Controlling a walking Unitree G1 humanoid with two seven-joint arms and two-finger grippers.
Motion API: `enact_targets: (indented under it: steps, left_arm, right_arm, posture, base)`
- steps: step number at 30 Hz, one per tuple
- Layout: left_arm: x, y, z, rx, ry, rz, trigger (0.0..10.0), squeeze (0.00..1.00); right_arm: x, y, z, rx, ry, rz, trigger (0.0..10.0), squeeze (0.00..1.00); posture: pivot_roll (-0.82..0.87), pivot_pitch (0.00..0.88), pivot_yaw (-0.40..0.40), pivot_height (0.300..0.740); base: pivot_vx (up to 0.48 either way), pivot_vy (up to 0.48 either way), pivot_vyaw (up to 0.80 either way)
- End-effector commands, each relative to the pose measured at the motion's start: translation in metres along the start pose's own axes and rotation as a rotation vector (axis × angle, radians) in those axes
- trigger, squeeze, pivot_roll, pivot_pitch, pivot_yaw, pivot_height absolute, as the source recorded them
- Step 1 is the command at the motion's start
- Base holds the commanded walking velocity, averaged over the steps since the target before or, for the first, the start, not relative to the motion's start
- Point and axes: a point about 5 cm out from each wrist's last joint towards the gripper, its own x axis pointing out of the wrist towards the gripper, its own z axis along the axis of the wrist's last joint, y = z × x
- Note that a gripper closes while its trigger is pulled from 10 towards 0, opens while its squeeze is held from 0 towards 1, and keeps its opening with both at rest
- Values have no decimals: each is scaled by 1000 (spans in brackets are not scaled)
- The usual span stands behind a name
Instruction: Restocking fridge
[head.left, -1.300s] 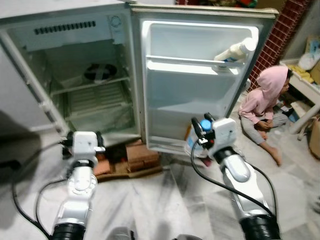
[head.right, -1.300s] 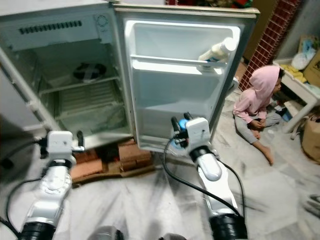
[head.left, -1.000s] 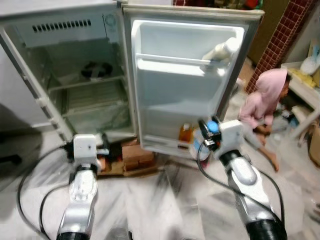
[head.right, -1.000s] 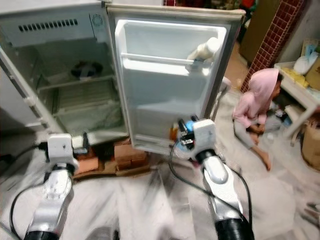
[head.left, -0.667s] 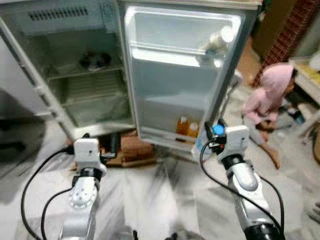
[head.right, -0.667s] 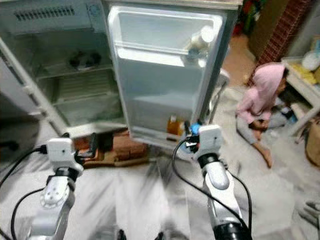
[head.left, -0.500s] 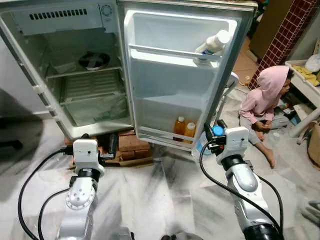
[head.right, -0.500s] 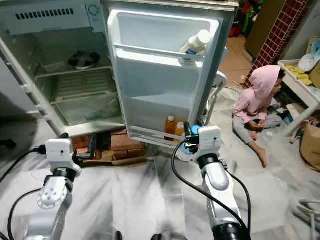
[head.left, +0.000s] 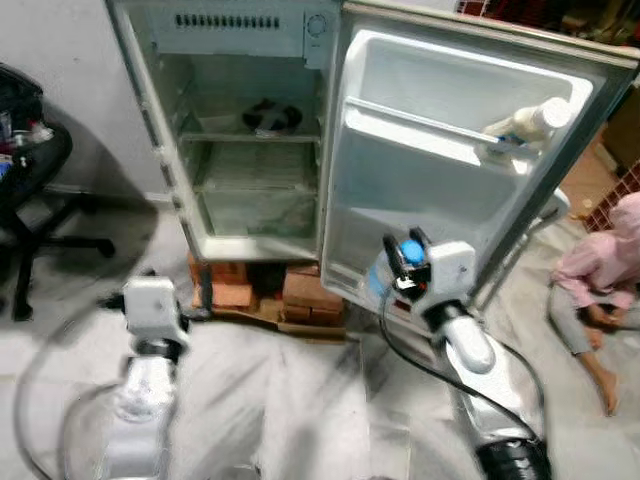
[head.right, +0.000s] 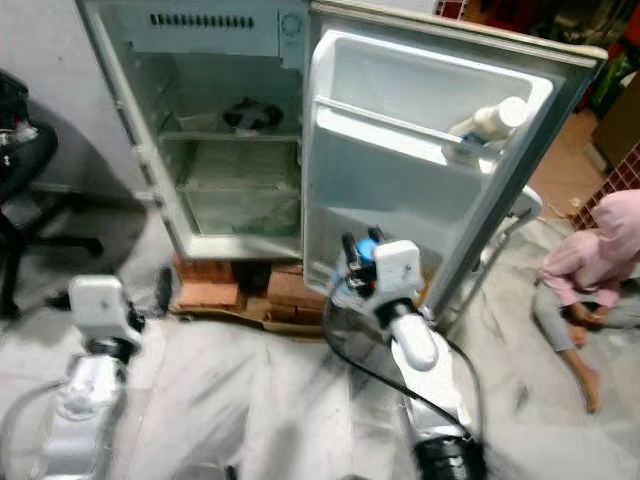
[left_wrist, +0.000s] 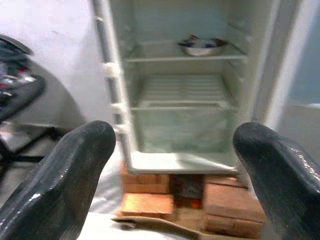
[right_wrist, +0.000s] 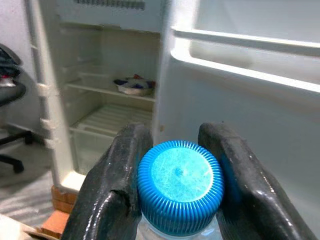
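Observation:
The fridge (head.left: 250, 150) stands open, and its door (head.left: 440, 200) is swung out to the right. My right gripper (head.left: 405, 258) is raised in front of the door's lower part, shut on a clear bottle with a blue cap (right_wrist: 180, 184). A white bottle (head.left: 525, 122) leans in the door's upper shelf. A metal bowl (left_wrist: 201, 46) sits on the top shelf inside. My left gripper (left_wrist: 170, 165) is open and empty, held low and pointing at the fridge's lower shelves and crisper.
Bricks (head.left: 300, 295) and cardboard prop up the fridge. A black office chair (head.left: 30, 190) stands at the left. A person in pink (head.left: 610, 270) sits on the floor at the right. Pale marble tile (head.left: 300, 400) covers the floor in front.
The camera has swung left and closer, so the chair is now in view. The right gripper still holds the bottle and now hides the door's lower shelf.

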Motion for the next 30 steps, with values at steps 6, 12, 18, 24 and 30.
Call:
enact_targets:
  steps: [6,12,18,24,30]
  left_arm:
    - [2,-2,3,10,-10,-21,10000,0]
    - [3,-4,4,8,-11,-27,10000,0]
    - [4,-6,5,6,-12,-31,10000,0]
    - [4,-6,5,2,-8,-30,10000,0]
    - [5,-9,6,-4,-8,-39,10000,0]
  right_arm:
    - [3,-7,5,1,-26,-29,10000,0]
    - [4,-7,5,-2,-23,-28,10000,0]
    - [4,-7,4,-5,-19,-31,10000,0]
    - [4,-7,3,-5,-13,-27,10000,0]
    - [4,-7,2,-6,-9,-23,10000,0]
  posture:
    - [99,49,-49,740]
    - [96,57,-48,740]
    - [96,59,-48,740]
    - [96,60,-46,740]
    - [94,66,-47,740]
  base:
    - [411,0,0]
    - [398,0,0]
    - [396,0,0]
    - [278,391,0]
    - [42,61,0]
